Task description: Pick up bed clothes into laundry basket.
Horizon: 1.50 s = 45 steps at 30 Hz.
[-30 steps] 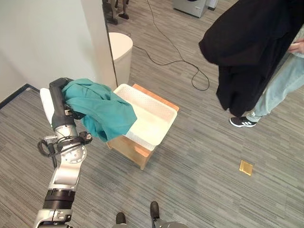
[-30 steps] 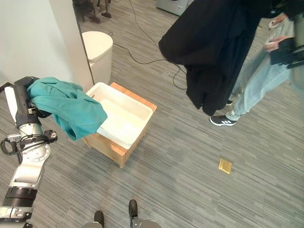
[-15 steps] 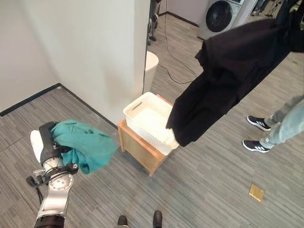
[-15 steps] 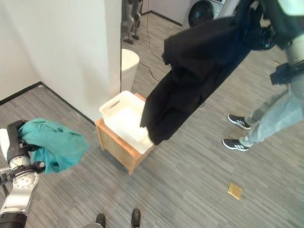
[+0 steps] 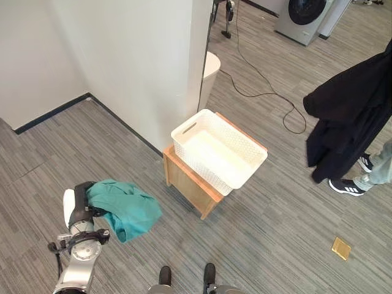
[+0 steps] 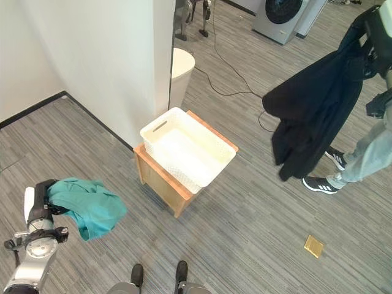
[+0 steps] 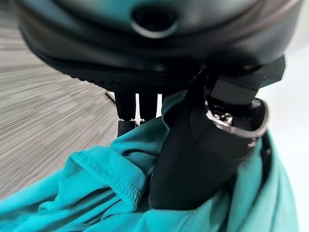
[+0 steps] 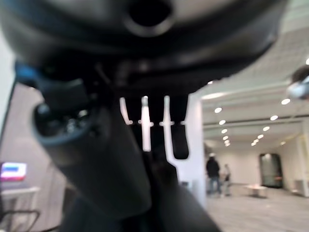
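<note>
Both eye views look steeply down from the robot's head at the grey floor (image 5: 269, 245), a little apart sideways; they share the white basket (image 5: 219, 150) on its wooden stand (image 6: 160, 179) and the wall corner (image 5: 196, 61). The left wrist view looks very closely along the left hand (image 7: 203, 150) into teal cloth (image 7: 96, 193). The right wrist view looks along the right hand (image 8: 101, 145) into a lit hall.

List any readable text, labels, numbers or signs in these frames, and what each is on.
None can be read.
White laundry basket: no label or print.
Teal garment held in the left hand: no tag or print.
Black garment hanging at the right: no print.
Washing machine at the far end: any markings too small to read.
Small yellow square on the floor: no legible marking.
Lit screen in the right wrist view: too blurred to read.
</note>
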Available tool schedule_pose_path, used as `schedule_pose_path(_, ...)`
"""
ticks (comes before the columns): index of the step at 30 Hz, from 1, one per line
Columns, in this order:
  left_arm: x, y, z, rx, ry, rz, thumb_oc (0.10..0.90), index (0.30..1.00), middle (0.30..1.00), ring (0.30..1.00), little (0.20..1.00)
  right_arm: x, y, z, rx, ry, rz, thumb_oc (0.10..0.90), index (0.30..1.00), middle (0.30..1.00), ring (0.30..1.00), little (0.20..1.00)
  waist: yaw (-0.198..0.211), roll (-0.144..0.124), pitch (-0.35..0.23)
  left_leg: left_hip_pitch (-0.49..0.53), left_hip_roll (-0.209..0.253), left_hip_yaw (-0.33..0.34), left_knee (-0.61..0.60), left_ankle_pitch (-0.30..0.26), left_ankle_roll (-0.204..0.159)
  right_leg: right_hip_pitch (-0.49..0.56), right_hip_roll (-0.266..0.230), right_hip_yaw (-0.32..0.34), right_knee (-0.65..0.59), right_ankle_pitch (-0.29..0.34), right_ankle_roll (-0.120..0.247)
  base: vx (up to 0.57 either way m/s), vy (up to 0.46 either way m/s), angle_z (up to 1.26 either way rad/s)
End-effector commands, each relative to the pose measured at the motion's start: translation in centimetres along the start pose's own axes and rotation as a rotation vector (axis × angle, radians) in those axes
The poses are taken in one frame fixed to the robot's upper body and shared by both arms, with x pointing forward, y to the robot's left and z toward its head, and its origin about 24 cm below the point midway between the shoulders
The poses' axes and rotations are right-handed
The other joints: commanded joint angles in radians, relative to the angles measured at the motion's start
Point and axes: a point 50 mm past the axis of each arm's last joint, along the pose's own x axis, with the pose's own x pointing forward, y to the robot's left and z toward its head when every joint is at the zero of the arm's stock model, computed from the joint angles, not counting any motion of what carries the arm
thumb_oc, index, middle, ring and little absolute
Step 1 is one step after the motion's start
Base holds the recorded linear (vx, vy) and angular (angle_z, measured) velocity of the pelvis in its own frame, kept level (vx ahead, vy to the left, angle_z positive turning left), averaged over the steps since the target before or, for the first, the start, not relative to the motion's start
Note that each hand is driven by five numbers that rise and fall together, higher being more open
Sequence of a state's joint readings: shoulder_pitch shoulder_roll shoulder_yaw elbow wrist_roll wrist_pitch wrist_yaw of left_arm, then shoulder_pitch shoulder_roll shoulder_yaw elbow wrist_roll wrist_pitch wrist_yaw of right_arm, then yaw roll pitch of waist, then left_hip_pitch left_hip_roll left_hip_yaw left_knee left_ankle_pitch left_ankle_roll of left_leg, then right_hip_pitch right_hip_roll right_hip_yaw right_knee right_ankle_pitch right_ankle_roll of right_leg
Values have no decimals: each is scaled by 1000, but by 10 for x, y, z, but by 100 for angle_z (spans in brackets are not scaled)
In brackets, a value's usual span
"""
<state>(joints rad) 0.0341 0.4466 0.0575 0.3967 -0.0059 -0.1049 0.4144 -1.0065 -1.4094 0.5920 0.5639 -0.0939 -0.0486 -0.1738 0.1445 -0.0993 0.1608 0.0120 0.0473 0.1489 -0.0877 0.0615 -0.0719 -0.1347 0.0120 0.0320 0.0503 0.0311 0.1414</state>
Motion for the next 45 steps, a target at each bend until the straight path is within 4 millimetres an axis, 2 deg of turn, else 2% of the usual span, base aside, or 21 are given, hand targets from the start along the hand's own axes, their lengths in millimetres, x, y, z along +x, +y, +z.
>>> schedule_pose_path(1,18,21,67,-35,-347,32,400,300,300,300,300,3,-101,0,47,-3,-365,400,300,300,300,300,9,-80,-71,23,-1,16,0,-79,-77,33,41,57,-63,-52,63,140,-144,28)
schedule_pose_path(2,19,20,72,-42,-368,23,400,300,300,300,300,0,-120,3,31,-17,-416,400,300,300,300,300,3,-102,-74,15,-5,17,0,-82,-79,59,39,61,-98,-41,62,51,-93,30)
schedule_pose_path(3,19,16,72,-44,-366,9,400,300,300,300,300,0,-124,2,25,-13,-421,400,300,300,300,300,-4,-111,-78,14,-4,24,0,-85,-82,73,34,44,-114,-34,69,123,-189,37)
schedule_pose_path(4,15,8,67,-62,-341,-9,400,300,300,300,300,0,-128,9,20,-44,-416,400,300,300,300,300,-29,-114,-91,21,1,29,0,-93,-85,80,28,28,-115,-17,70,134,-165,42)
schedule_pose_path(8,6,3,57,-88,-304,-32,400,300,300,300,300,-3,-142,30,9,-143,-437,400,300,300,300,300,-34,-117,-114,58,29,48,3,-90,-100,105,26,12,-114,-28,59,160,-124,23)
schedule_pose_path(10,6,3,56,-86,-299,-42,400,300,300,300,300,-5,-148,38,2,-178,-449,400,300,300,300,300,-22,-128,-94,22,53,45,136,-97,-111,123,18,5,-91,-54,39,121,-264,0)
schedule_pose_path(11,5,0,58,-96,-305,-66,400,300,300,300,300,-2,-148,37,12,-171,-446,400,300,300,300,300,6,-159,-48,-90,98,12,379,-2,-117,135,4,4,-56,-67,13,60,-308,19)
schedule_pose_path(12,5,-1,59,-98,-305,-66,400,300,300,300,300,-2,-149,38,10,-172,-448,400,300,300,300,300,1,-154,-49,-107,102,5,400,-9,-118,129,7,-1,-54,-67,12,101,-358,36)
schedule_pose_path(14,2,-4,57,-110,-296,-74,400,300,300,300,300,2,-143,35,31,-153,-435,400,300,300,300,300,21,-167,-31,-154,110,21,452,-12,-90,143,-1,0,-49,-66,6,112,-123,38)
schedule_pose_path(16,0,-9,55,-118,-286,-102,400,300,300,300,300,4,-138,26,55,-111,-415,400,300,300,300,300,33,-166,-31,-159,113,51,375,-32,-84,164,-10,-12,-59,-74,13,160,34,27)
schedule_pose_path(17,-2,-12,53,-115,-275,-122,400,300,300,300,300,4,-133,22,62,-98,-397,400,300,300,300,300,38,-139,-41,-146,101,52,229,-29,-91,172,2,-16,-66,-84,18,128,53,25)
schedule_pose_path(18,-2,-12,52,-113,-274,-123,400,300,300,300,300,4,-133,21,63,-98,-395,400,300,300,300,300,37,-141,-43,-135,96,53,208,-19,-90,174,0,-17,-67,-84,18,237,136,56)
schedule_pose_path(19,-2,-11,47,-92,-260,-118,400,300,300,300,300,4,-128,20,66,-98,-390,400,300,300,300,300,40,-106,-59,-81,78,51,24,12,-105,184,19,-24,-68,-108,21,185,99,56)
schedule_pose_path(21,-3,-15,45,-85,-246,-128,400,300,300,300,300,2,-128,12,67,-69,-393,400,300,300,300,300,35,-95,-62,-79,72,44,17,27,-109,191,25,-27,-67,-118,19,162,80,21)
schedule_pose_path(23,-4,-18,41,-80,-229,-149,400,300,300,300,300,1,-124,11,75,-72,-382,400,300,300,300,300,14,-90,-86,-66,58,51,0,13,-112,200,30,-35,-76,-116,21,115,76,-8)
schedule_pose_path(24,-5,-22,40,-84,-227,-163,400,300,300,300,300,1,-119,13,86,-79,-373,400,300,300,300,300,3,-75,-89,-62,55,65,0,12,-118,197,23,-36,-78,-113,25,52,50,15)
schedule_pose_path(27,-6,-23,41,-74,-233,-169,400,300,300,300,300,1,-112,15,106,-88,-372,400,300,300,300,300,2,-65,-96,-59,50,62,0,7,-120,192,14,-34,-84,-107,29,65,70,11)
schedule_pose_path(34,-2,-26,46,-67,-255,-171,400,300,300,300,300,-3,-98,0,57,-25,-339,400,300,300,300,300,-1,-77,-87,-79,55,71,0,10,-120,176,-8,-26,-100,-91,45,57,35,15)
schedule_pose_path(38,-5,-26,41,-71,-234,-160,400,300,300,300,300,-9,-93,-11,69,6,-351,400,300,300,300,300,-8,-67,-73,-89,58,69,0,6,-118,159,-13,-22,-103,-85,51,25,12,3)
schedule_pose_path(40,-6,-24,37,-75,-213,-145,400,300,300,300,300,-17,-85,-27,123,59,-361,400,300,300,300,300,-14,-61,-58,-101,59,66,0,5,-115,143,-15,-18,-104,-81,54,10,-9,7)
schedule_pose_path(45,-3,-20,36,-52,-218,-138,400,300,300,300,300,-31,-64,-51,197,144,-340,400,300,300,300,300,1,-73,-40,-118,61,66,0,6,-112,124,-15,-17,-108,-74,58,14,-12,2)
